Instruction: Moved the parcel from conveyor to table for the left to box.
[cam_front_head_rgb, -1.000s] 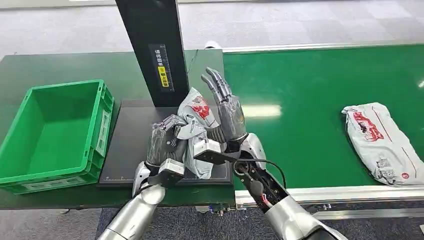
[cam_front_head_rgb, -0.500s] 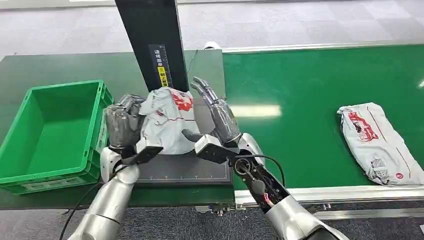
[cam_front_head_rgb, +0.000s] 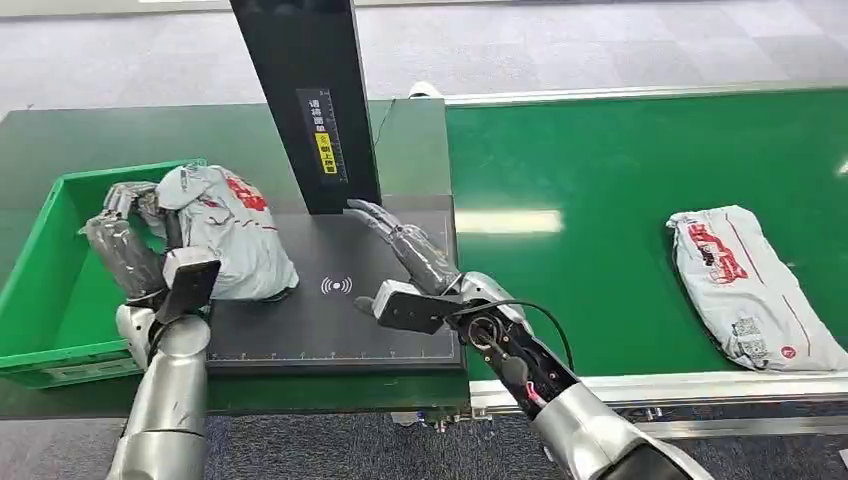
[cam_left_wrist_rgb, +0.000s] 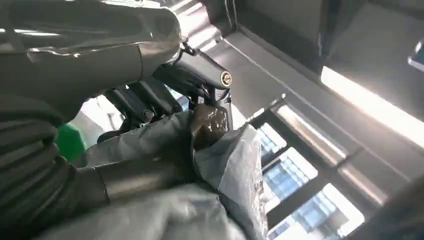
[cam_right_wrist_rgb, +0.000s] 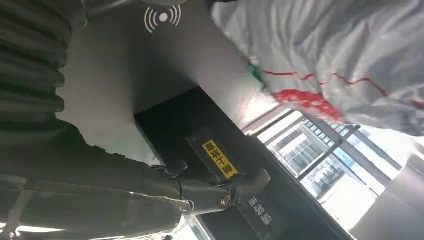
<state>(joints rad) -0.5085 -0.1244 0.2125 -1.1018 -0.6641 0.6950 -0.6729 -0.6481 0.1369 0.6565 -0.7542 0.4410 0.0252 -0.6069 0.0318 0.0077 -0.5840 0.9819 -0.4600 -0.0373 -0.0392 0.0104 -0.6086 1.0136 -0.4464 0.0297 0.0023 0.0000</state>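
Parcel (cam_front_head_rgb: 225, 235) at left of frame, gripped in left hand (cam_front_head_rgb: 135, 250), hanging half over green crate (cam_front_head_rgb: 45, 290) rim. Soft crinkly poly bag, looks light, probably slippery; best grabbed around bunched middle. Right hand (cam_front_head_rgb: 405, 265) empty, fingers spread over black scan pad (cam_front_head_rgb: 330, 320).

At left of the head view, the bin (cam_front_head_rgb: 60, 290) sits on the table (cam_front_head_rgb: 60, 135). The pad (cam_front_head_rgb: 340, 320) lies at centre, just right of the bin, with the post (cam_front_head_rgb: 310, 90) rising at its upper edge. The conveyor (cam_front_head_rgb: 620, 180) fills the right, a second parcel (cam_front_head_rgb: 745, 285) lying on it at far right.
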